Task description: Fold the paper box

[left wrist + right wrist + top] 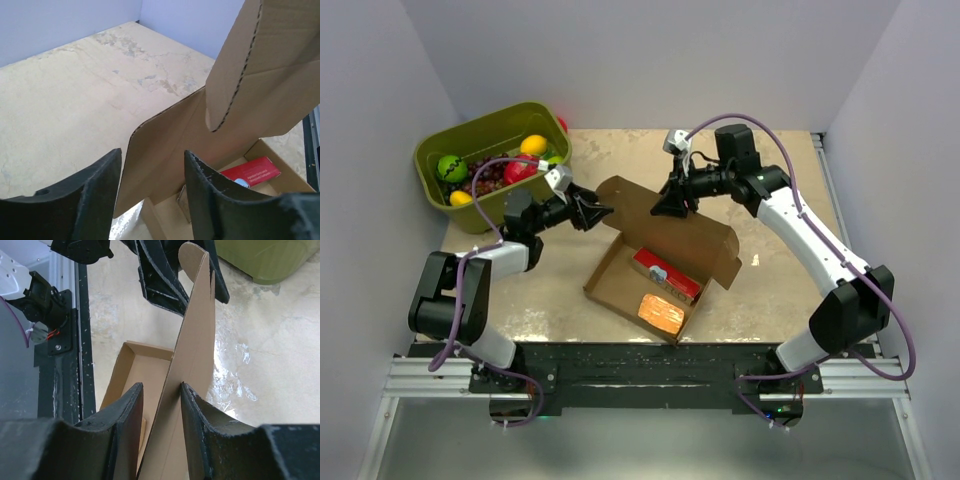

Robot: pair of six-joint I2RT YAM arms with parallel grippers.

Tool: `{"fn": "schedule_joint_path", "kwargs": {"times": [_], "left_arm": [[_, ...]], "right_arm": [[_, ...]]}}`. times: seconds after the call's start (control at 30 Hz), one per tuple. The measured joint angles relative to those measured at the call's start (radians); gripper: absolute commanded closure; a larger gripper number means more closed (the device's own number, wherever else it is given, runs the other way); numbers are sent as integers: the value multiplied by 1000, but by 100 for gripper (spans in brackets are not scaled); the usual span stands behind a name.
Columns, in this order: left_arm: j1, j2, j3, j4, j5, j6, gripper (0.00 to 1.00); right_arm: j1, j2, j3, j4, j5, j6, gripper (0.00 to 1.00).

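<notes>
The paper box (695,240) of brown cardboard lies mid-table with its tray open and its lid raised nearly upright. My left gripper (595,212) is at the lid's left end. In the left wrist view it (152,152) stands open, and a rounded side flap of the box (170,145) rises between its fingers. My right gripper (672,207) straddles the lid's top edge. In the right wrist view it (162,385) is open around the lid panel (197,340), with the right finger against it and a gap on the left.
Inside the tray lie a red pack (665,276) and a small orange block (661,313). An olive-green bin (470,135) holding fruit stands at the back left, close behind the left arm. White walls enclose the table, and a black rail (640,360) runs along its near edge.
</notes>
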Motion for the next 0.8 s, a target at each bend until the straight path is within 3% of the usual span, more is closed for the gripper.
{"fn": "schedule_joint_path", "kwargs": {"times": [0.07,0.17,0.23,0.43,0.53,0.6,0.63,0.73,0.8], "left_arm": [[-4,0,0,16,-4,-6,56],[-5,0,0,12,-24,-6,82],[-5,0,0,3,-38,-3,89],[-34,-8,0,-11,-37,3,98],[-37,-17,-1,-18,-51,7,100],[-41,-26,-7,-20,-69,9,100],[-43,-30,-12,-21,-79,10,100],[-53,-72,-44,-42,-140,27,100],[-58,-124,-77,-69,-193,41,100]], "right_arm": [[0,0,0,1,3,1,100],[-1,0,0,3,14,5,100],[-2,-1,0,8,28,11,100],[-6,-2,0,39,81,37,100],[-5,-2,-3,56,100,53,94],[-5,-4,-8,74,116,73,80],[-5,-7,-15,87,129,88,58],[-3,-20,-31,118,192,143,27],[-1,-27,-34,135,246,187,20]]}}
